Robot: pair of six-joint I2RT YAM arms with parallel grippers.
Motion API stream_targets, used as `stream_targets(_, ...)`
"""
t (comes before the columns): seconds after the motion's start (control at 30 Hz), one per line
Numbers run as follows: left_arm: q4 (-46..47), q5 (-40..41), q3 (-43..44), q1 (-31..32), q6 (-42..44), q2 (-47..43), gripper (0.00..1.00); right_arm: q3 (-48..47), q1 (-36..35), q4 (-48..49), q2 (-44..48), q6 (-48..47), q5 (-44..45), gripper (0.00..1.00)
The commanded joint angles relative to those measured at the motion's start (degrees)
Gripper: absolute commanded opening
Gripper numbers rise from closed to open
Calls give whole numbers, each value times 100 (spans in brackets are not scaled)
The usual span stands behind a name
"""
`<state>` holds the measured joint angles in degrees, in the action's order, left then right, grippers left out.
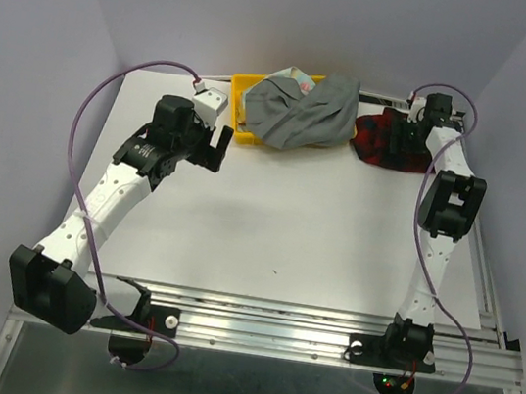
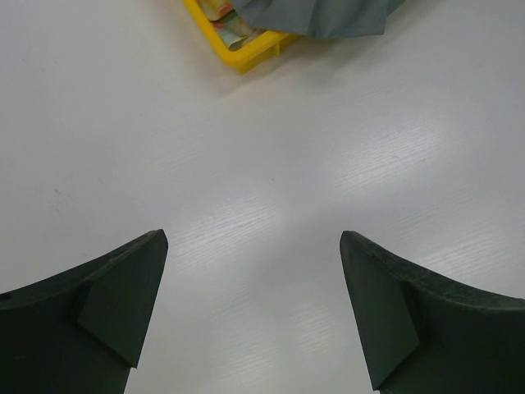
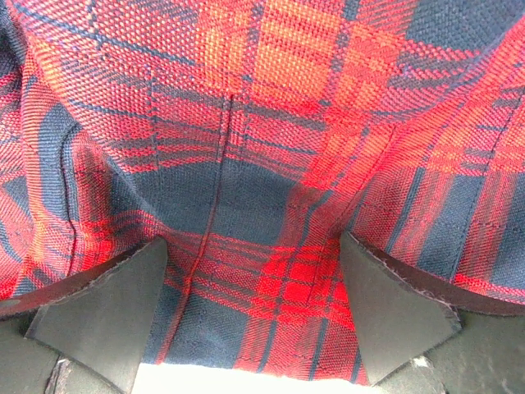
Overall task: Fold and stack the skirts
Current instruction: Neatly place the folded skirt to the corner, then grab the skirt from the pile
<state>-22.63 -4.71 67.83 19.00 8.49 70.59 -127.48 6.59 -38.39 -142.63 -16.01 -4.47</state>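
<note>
The red-and-black plaid skirt (image 1: pixel 382 142) lies crumpled at the back right of the table. My right gripper (image 1: pixel 411 130) is down on it; in the right wrist view the plaid cloth (image 3: pixel 271 123) fills the frame and my right gripper (image 3: pixel 253 242) is open with cloth between the jaws. The grey skirt (image 1: pixel 307 114) is draped over the yellow tray (image 1: pixel 243 88) at the back centre, and the pastel floral skirt (image 1: pixel 299 78) peeks out behind it. My left gripper (image 1: pixel 217 155) is open and empty over bare table, left of the tray. In the left wrist view my left gripper (image 2: pixel 254 238) faces the tray (image 2: pixel 250 51), the grey skirt (image 2: pixel 328 15) and a bit of floral cloth (image 2: pixel 223 26).
Grey walls close the table in at the left, back and right. A metal rail (image 1: pixel 304 322) with both arm bases runs along the near edge. Purple cables loop above each arm.
</note>
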Motion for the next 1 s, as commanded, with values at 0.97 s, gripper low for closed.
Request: stream_targets(0.97,48,-179,108,-55,250,-291,98,-707,-1256,1711,649,3051,-1427,100)
